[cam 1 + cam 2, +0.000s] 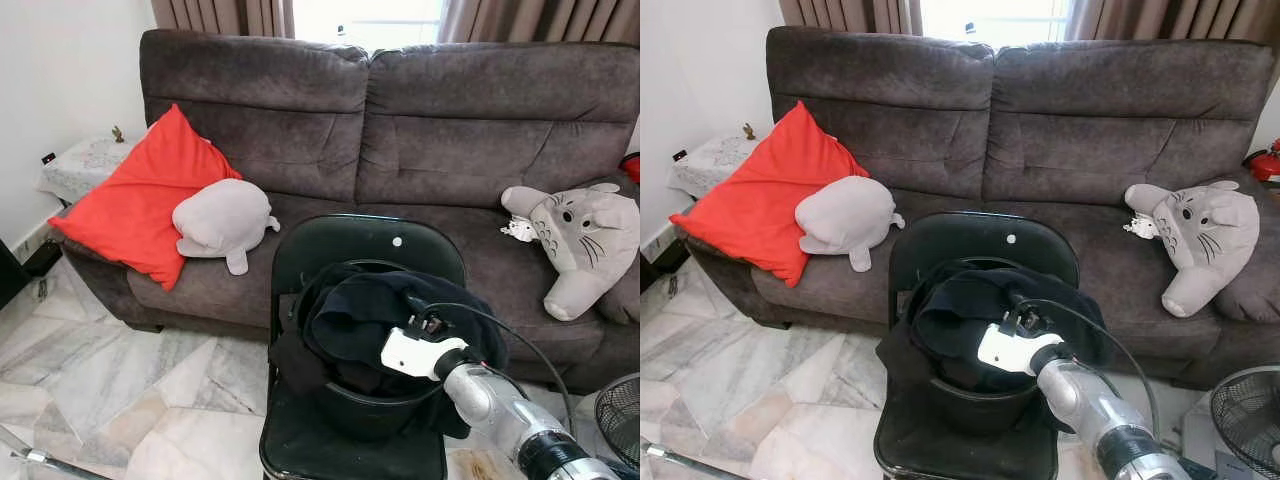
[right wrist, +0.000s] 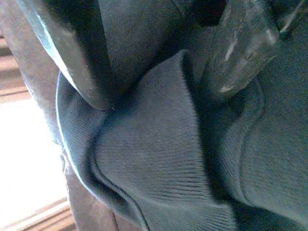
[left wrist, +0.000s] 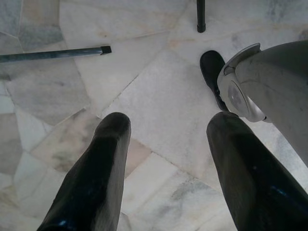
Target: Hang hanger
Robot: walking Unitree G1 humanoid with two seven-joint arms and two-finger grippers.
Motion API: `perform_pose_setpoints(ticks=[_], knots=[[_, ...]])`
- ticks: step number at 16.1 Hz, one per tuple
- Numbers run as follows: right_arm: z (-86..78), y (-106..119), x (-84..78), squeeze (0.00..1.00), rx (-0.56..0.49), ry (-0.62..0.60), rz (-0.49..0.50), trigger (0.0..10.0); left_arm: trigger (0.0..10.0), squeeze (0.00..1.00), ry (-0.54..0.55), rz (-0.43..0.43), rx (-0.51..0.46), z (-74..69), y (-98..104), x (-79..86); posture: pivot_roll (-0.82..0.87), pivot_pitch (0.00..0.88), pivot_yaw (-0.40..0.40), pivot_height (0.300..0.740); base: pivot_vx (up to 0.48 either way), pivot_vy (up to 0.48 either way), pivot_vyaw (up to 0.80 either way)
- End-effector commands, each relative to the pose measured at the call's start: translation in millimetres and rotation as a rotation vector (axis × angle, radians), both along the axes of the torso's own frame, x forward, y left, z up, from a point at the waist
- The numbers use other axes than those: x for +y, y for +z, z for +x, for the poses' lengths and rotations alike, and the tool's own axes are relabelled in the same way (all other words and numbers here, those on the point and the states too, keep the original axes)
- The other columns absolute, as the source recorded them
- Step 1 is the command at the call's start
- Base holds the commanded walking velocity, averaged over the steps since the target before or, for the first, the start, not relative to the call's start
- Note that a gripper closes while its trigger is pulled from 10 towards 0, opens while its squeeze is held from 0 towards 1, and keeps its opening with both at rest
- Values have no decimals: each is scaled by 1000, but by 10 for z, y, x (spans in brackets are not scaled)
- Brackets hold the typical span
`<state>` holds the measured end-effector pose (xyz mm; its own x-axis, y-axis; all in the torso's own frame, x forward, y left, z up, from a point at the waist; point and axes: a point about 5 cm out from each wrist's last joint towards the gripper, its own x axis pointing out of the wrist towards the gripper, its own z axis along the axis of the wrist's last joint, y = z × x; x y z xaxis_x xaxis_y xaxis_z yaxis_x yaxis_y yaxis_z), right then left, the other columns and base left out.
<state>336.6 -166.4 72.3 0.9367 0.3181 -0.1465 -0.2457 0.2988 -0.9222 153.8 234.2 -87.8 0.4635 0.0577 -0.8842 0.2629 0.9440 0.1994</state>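
Note:
A black chair [image 1: 340,240] stands before the sofa with a black bucket [image 1: 370,405] on its seat, heaped with dark clothes [image 1: 370,310]. My right gripper [image 1: 425,325] reaches nearly level into that heap from the right, behind its white wrist. In the right wrist view my right gripper [image 2: 159,62] is open. Its fingertips [image 2: 82,62] press into dark knitted cloth [image 2: 159,159], and a fold rises between them. My left gripper [image 3: 168,122] hangs open over the marble floor [image 3: 159,91], holding nothing. A thin black loop [image 1: 335,266] arches over the clothes.
A brown sofa [image 1: 400,120] fills the back, with a red cushion [image 1: 140,195], a grey plush [image 1: 222,220] and a grey cat plush [image 1: 585,240]. A fan grille [image 1: 620,420] stands at the right. A metal rod [image 3: 53,54] lies on the floor at the left.

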Motion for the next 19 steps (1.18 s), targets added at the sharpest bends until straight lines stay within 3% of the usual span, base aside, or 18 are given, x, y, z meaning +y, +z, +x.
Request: perform_pose_setpoints(ticks=[1, 7, 11, 12, 13, 14, 19], knots=[[56, 67, 18, 0, -21, -20, 31, 10000, 10000, 0, 8, 13, 2, -8, 9, 50, 79, 2, 64, 740, 0, 0, 0], [143, 207, 151, 0, -87, 49, 28, 10000, 10000, 0, 8, 15, 0, -8, 10, 53, 87, 0, 66, 740, 0, 0, 0], [101, 92, 199, 0, -34, 60, 12, 10000, 10000, 0, 9, 15, 1, -13, 8, 54, 92, 0, 67, 740, 0, 0, 0], [82, 60, 211, 0, -28, 63, 15, 8392, 10000, 0, 9, 16, 0, -13, 8, 54, 92, 0, 67, 740, 0, 0, 0], [76, 53, 216, 0, -26, 66, 16, 1451, 10000, 0, 9, 16, 0, -13, 8, 55, 93, 0, 67, 740, 0, 0, 0], [67, 38, 223, 0, -24, 70, 15, 0, 10000, 0, 9, 17, 0, -13, 8, 56, 93, 0, 67, 740, 0, 0, 0], [56, 19, 220, 0, -48, 50, 12, 0, 10000, 0, 9, 17, 2, -12, 10, 61, 92, 1, 67, 740, 0, 0, 0]])
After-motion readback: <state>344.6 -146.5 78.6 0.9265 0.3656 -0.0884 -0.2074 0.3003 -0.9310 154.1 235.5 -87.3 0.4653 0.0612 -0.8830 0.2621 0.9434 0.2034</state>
